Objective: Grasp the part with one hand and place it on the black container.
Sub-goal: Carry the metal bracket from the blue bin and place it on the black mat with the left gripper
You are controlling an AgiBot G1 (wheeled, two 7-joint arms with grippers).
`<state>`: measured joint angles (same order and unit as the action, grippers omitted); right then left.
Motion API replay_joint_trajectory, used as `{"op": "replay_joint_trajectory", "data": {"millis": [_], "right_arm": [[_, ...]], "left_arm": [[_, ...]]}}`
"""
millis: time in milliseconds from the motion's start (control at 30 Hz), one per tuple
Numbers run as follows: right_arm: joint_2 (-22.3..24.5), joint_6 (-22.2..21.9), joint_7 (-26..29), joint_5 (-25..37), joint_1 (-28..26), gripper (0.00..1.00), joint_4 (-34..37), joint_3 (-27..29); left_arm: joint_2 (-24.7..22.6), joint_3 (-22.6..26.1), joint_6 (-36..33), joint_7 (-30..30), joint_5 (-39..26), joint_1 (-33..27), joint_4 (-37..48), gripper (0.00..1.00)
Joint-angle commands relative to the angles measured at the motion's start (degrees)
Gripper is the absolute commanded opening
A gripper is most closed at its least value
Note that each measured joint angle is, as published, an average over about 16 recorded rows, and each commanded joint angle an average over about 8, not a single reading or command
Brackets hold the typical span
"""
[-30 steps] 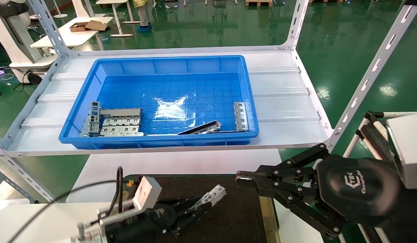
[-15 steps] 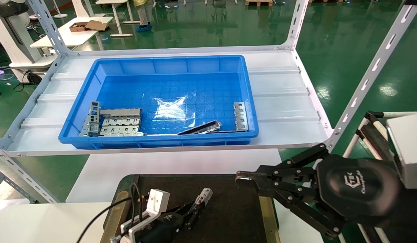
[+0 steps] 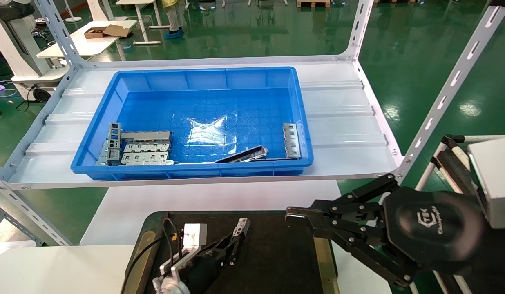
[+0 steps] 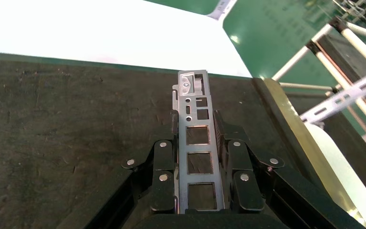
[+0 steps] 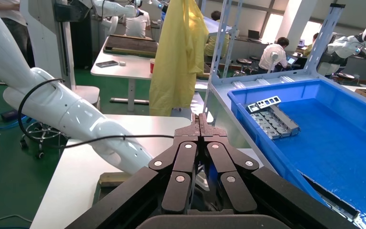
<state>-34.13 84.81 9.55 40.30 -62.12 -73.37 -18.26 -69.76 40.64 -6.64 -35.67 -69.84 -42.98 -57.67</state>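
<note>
While the left tool [image 3: 236,239] hangs low over the black container [image 3: 277,261] at the near edge of the bench [image 3: 126,204], its fingers [image 4: 164,164] are closed in on the part [image 4: 196,143], pinching the narrow grey strip by its two long sides. From the left wrist view, that strip runs straight out between the linkage fingers, its row of square cutouts plain to see and its tabbed end jutting past the fingertips, with the dark matte surface of the container showing through the holes. Whether the strip is touching that surface or just above it, I cannot tell. The olive-brass rim [image 4: 286,119] of the container runs along one side of the wrist picture, and the white bench top lies beyond the container's far edge.

Over on the right, the right tool [image 3: 295,216] sits off the container's right rim, raised and idle; its fingers [image 5: 190,160] are pressed tight together with nothing between them.

Up on the shelf at the far side of the bench sits the blue bin [image 3: 195,77]. Slotted grey plates [image 3: 144,149] are stacked in its near left corner, a dark long strip [image 3: 244,155] lies against the near wall, and another light-grey strip [image 3: 291,141] rests by the near right corner.
</note>
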Motion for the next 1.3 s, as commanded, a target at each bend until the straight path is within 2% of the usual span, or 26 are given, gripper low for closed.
{"op": "replay_joint_trajectory", "data": {"millis": [33,333,733,800,867,900,1033,1067,1133,1167,1300], "right_arm": [[0.0,0.0,0.0,0.0,0.0,0.0,0.0,0.0],[0.01,-0.01,-0.01,-0.01,-0.01,0.0,0.0,-0.02],[0.02,-0.02,-0.02,-0.03,-0.01,0.0,0.0,-0.05],[0.02,-0.02,-0.02,-0.03,-0.01,0.01,0.0,-0.05],[0.02,-0.02,-0.03,-0.04,-0.01,0.1,0.0,-0.05],[0.02,-0.02,-0.03,-0.04,-0.01,0.2,0.0,-0.06],[0.03,-0.03,-0.03,-0.04,-0.01,0.69,0.0,-0.06],[0.03,-0.03,-0.03,-0.04,-0.02,0.81,0.0,-0.07],[0.03,-0.03,-0.03,-0.05,-0.02,0.97,0.0,-0.07],[0.03,-0.03,-0.04,-0.05,-0.02,1.0,0.0,-0.07],[0.03,-0.03,-0.04,-0.05,-0.02,1.0,0.0,-0.08]], "left_arm": [[-1.15,0.57,1.44,-0.71,-0.17,-0.6,1.3,0.0],[-3.76,2.55,5.26,-3.16,0.84,-1.59,5.73,0.0],[-4.76,4.9,7.9,-4.84,2.52,-2.04,7.85,0.0],[-4.87,5.27,8.29,-5.05,2.84,-2.09,7.96,0.06],[-4.99,5.65,8.69,-5.23,3.17,-2.12,8.06,0.18],[-5.04,5.85,8.89,-5.3,3.33,-2.13,8.1,0.28],[-5.2,6.66,9.72,-5.54,4.01,-2.13,8.23,0.76],[-5.22,6.86,9.92,-5.59,4.18,-2.12,8.26,0.84],[-5.24,7.28,10.28,-5.65,4.53,-2.13,8.29,0.98],[-5.24,7.48,10.44,-5.69,4.71,-2.14,8.29,1.0],[-5.22,8.31,11.03,-5.76,5.45,-2.24,8.21,1.0]]}}
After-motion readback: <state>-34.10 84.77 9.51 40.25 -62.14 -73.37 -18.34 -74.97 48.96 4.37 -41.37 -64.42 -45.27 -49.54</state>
